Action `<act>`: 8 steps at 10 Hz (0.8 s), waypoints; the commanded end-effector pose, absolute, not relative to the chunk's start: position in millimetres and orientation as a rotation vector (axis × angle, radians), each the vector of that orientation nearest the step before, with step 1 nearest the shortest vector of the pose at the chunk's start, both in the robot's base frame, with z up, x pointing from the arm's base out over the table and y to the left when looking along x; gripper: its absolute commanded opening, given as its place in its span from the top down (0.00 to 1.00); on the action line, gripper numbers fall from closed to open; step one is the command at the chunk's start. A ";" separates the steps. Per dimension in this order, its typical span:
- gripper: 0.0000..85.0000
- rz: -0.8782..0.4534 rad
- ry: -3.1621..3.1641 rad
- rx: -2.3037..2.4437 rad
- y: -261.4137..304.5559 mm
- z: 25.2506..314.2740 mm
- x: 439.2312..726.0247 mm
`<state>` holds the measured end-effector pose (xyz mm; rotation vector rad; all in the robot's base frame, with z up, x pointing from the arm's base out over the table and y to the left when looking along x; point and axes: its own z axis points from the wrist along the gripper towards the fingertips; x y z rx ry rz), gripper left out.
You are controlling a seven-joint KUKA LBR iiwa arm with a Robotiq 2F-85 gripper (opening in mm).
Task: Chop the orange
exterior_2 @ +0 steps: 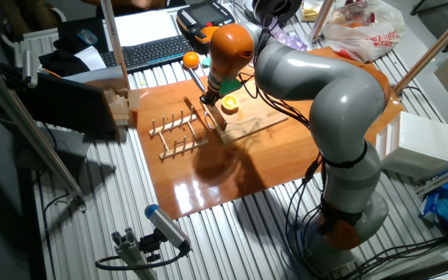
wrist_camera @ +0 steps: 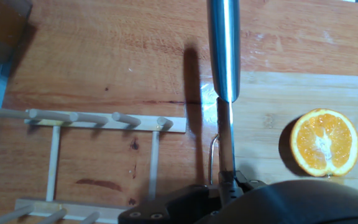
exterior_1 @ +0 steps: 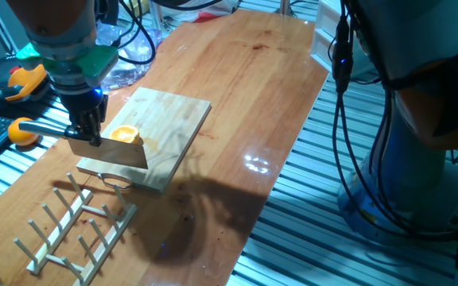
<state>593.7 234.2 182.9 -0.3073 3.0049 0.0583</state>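
The orange (wrist_camera: 324, 142) is a half lying cut face up on the pale wooden cutting board (wrist_camera: 278, 93). In one fixed view the orange (exterior_1: 124, 134) sits near the board's left end (exterior_1: 173, 119). My gripper (exterior_1: 86, 133) is shut on a cleaver-like knife. Its steel handle (wrist_camera: 222, 50) points away from the hand and its blade (exterior_1: 111, 152) hangs edge down just left of the orange, apart from it. In the hand view the blade (wrist_camera: 226, 143) shows as a thin line beside the fruit. The other fixed view shows gripper (exterior_2: 211, 99) and orange (exterior_2: 229, 103) close together.
A wooden peg rack (exterior_1: 74, 226) lies on the table in front of the board, left of the blade in the hand view (wrist_camera: 92, 118). A whole orange (exterior_2: 190, 58) and an orange-and-black tool (exterior_1: 18, 79) lie off the table's far-left side. A keyboard (exterior_2: 150, 50) is behind.
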 end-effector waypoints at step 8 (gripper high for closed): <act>1.00 0.048 3.006 -0.359 236.4 185.2 597.0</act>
